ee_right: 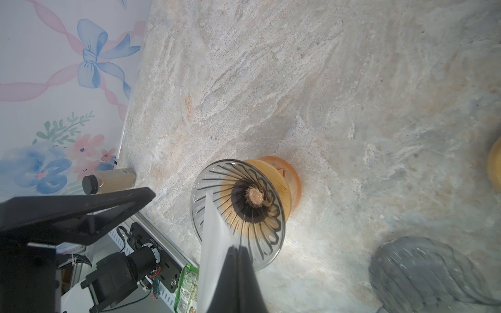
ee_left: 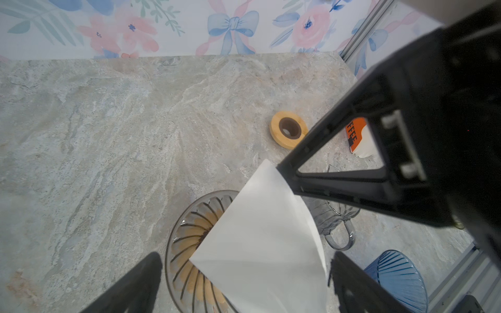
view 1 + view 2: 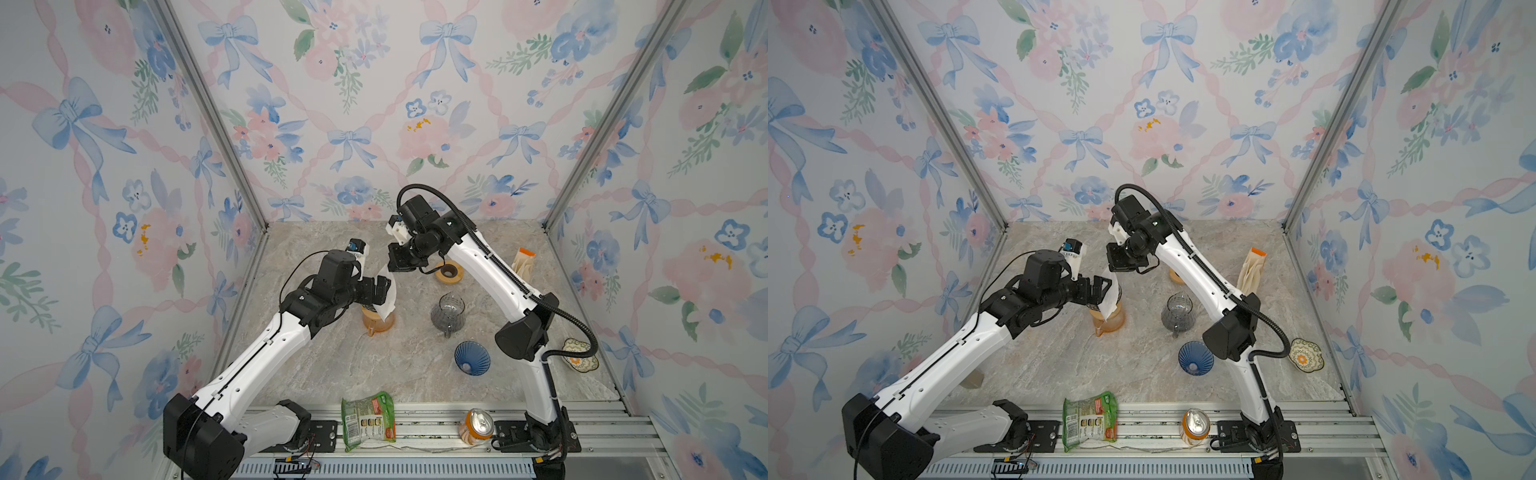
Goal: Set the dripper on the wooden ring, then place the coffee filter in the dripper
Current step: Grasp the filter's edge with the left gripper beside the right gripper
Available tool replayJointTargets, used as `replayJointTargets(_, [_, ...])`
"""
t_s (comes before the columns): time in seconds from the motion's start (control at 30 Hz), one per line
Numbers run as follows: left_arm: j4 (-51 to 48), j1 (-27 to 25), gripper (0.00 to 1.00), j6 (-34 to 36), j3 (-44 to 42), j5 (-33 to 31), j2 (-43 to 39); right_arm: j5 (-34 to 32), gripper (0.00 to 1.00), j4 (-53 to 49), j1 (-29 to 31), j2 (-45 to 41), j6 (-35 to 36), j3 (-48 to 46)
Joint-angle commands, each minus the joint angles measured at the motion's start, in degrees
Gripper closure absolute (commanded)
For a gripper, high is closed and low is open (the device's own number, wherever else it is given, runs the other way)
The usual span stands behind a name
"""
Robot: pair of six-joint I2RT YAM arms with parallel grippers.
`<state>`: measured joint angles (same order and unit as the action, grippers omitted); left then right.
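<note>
**Holding the filter over the dripper**

The white coffee filter [image 2: 265,244] is pinched at one upper corner by the right fingers [image 1: 235,271], which are closed flat on the paper. It is held tilted, with its lower part over the mouth of the clear glass dripper [image 1: 265,235]; whether paper and glass touch cannot be told. The dripper is seated on an orange carafe [image 3: 376,324] left of the counter's [image 3: 332,365] middle. The left fingers [image 2: 130,287] are spread wide, one on each side of the filter, and nothing is gripped by them. To the right, a wooden ring [image 3: 448,272], a grey glass jug [image 3: 448,316] and a blue ribbed cone [image 3: 471,358] are set apart.
</note>
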<state>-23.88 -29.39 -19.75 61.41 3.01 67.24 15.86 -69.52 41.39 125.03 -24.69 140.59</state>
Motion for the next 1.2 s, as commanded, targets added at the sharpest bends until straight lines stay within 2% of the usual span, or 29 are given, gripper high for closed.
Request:
replayJointTargets(0.0, [-0.2,-0.6,0.02,-0.1,1.3,1.0,0.2,0.0,0.98,2.3,-0.7,-2.2,-1.5,-3.2])
replayJointTargets(0.27, [-0.4,-3.2,0.03,0.9,1.3,-0.5,2.7,0.5,0.98,3.0,-1.2,-3.4,-1.2,-5.2])
replayJointTargets(0.47, [-0.5,-3.0,0.11,1.2,1.6,-4.7,2.7,0.8,0.98,3.8,-1.7,-5.0,-0.8,-7.2])
replayJointTargets(0.7, [-0.6,-2.2,0.23,1.9,1.9,-6.2,4.0,1.1,0.98,3.8,-1.8,-5.4,-0.2,-7.8])
replayJointTargets(0.93, [-0.7,-2.0,0.29,1.9,2.2,-7.2,4.2,1.3,0.98,3.3,-2.1,-5.3,0.7,-8.3])
replayJointTargets(1.17, [-0.7,-1.3,0.42,2.3,1.3,-8.6,4.8,2.0,0.96,3.3,-2.0,-5.2,1.5,-8.3])
